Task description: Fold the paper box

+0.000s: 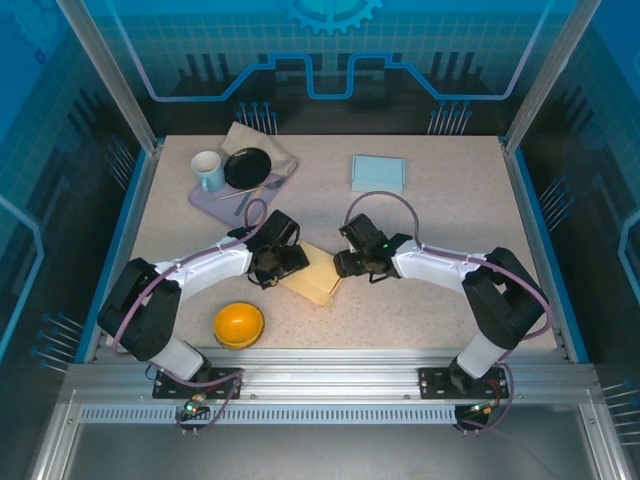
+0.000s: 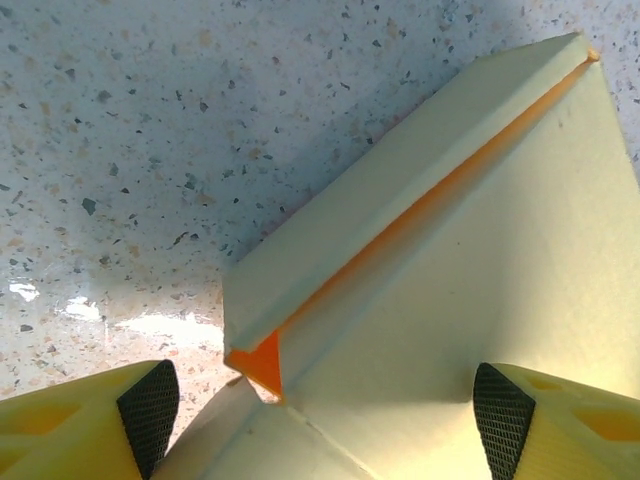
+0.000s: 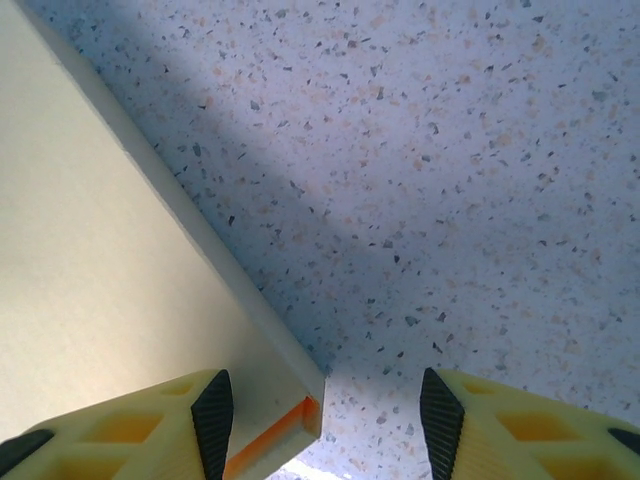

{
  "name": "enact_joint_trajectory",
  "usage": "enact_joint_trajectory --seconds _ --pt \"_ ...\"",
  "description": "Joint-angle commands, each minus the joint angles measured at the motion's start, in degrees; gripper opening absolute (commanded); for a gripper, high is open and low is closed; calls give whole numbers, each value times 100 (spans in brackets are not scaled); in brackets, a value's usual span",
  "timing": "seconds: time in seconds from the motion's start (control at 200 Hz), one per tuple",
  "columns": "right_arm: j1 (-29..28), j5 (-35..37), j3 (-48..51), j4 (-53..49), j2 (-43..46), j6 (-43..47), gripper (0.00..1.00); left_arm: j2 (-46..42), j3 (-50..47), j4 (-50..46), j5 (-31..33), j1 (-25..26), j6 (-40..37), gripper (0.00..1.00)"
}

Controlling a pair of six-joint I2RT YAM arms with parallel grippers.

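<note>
While it lies flat on the speckled desk [image 1: 450,240], the pale-yellow paper box [image 1: 315,277] sits right between both arms. Left claw [image 2: 320,410], released, straddles the raised flap's corner; right claw [image 3: 325,415], also loose, straddles the opposite corner.

Pale yellow paper box [image 1: 315,278] lies flat, one edge folded, orange inside.

The left pincer [image 2: 320,405] and right pincer [image 3: 325,415] both gape, jaws spread apart.
</note>
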State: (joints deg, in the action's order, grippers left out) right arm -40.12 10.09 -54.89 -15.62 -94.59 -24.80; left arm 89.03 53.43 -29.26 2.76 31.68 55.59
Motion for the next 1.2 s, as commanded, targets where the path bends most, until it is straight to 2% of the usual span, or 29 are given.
enact_joint_trajectory --seconds 0.0,0.385,0.475,0.62,0.84,1.035,1.195 --pt "159 161 -117 -232 -256 162 55 67 -91 -20 4 39 83 81" --pt "635 -75 -911 -265 -818 726 55 123 -55 -26 -17 35 62 83" --pt "680 -174 -1524 -893 -934 549 55 204 -3 -63 -28 31 65 82" --pt "613 -489 -2241 -1982 -930 -290 55 220 -25 44 -33 29 168 81" --pt "391 -909 -1744 -1984 -558 -896 56 262 45 126 -49 33 202 81" --pt "340 -1292 -1179 -1554 -600 -976 56 290 67 121 -72 38 198 80" --pt "304 -1241 -1021 -1502 -771 -916 56 246 18 272 -204 27 120 80"
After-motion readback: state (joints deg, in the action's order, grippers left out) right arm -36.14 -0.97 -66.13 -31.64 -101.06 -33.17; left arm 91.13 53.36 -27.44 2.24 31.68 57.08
